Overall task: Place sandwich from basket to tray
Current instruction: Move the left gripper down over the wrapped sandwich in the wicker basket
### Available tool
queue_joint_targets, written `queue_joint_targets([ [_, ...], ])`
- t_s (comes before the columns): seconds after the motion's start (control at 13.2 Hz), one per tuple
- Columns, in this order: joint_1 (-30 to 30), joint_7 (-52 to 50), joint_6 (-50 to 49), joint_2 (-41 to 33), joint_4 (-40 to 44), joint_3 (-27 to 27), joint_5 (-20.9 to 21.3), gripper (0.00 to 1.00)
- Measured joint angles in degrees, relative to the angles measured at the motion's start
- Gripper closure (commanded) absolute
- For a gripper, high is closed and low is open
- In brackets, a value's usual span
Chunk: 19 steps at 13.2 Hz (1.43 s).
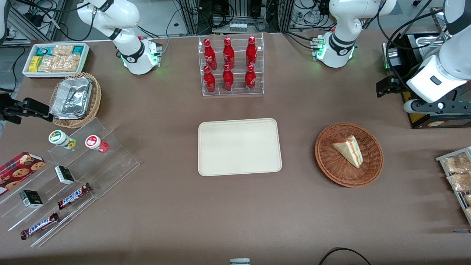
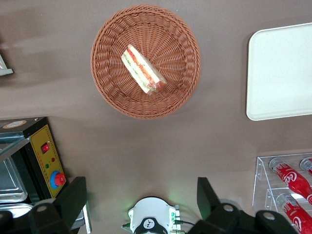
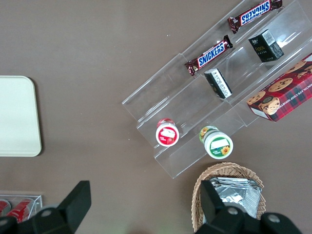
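Observation:
The sandwich (image 1: 349, 150), a pale triangular wedge with red and green filling along its edge, lies in the round reddish-brown wicker basket (image 1: 331, 167). The cream tray (image 1: 239, 147) lies flat on the table beside the basket, toward the parked arm's end, with nothing on it. My gripper (image 1: 385, 87) hangs high over the table, farther from the front camera than the basket and toward the working arm's end. In the left wrist view the gripper (image 2: 141, 200) is open, its black fingers (image 2: 73, 200) wide apart with nothing between them, well apart from the sandwich (image 2: 143, 69), the basket (image 2: 170, 34) and the tray (image 2: 282, 73).
A clear rack of red bottles (image 1: 231, 66) stands farther from the front camera than the tray. A black box with a yellow panel and red button (image 2: 46, 161) sits close to my gripper. A wire rack of snack packets (image 1: 458, 173) lies at the working arm's table edge.

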Motion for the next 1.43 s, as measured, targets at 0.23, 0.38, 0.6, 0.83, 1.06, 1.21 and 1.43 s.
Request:
queue_joint_targets([
  [0.23, 0.0, 0.0, 0.27, 0.01, 0.0, 0.0, 0.0, 0.0],
  [0.38, 0.0, 0.0, 0.72, 0.14, -0.22, 0.0, 0.0, 0.0],
  [0.6, -0.02, 0.01, 4.35, 0.9, -3.69, -0.01, -0.01, 0.0],
  [0.83, -0.05, 0.01, 11.04, 1.88, -9.51, -0.02, -0.01, 0.0],
  [1.06, -0.06, 0.01, 17.57, 2.82, -14.82, -0.02, 0.0, 0.0],
  [1.21, -0.06, 0.01, 21.99, 4.27, -17.33, -0.02, 0.0, 0.0],
  [1.43, -0.05, -0.01, 29.11, 6.43, -20.98, -0.01, 0.0, 0.0],
])
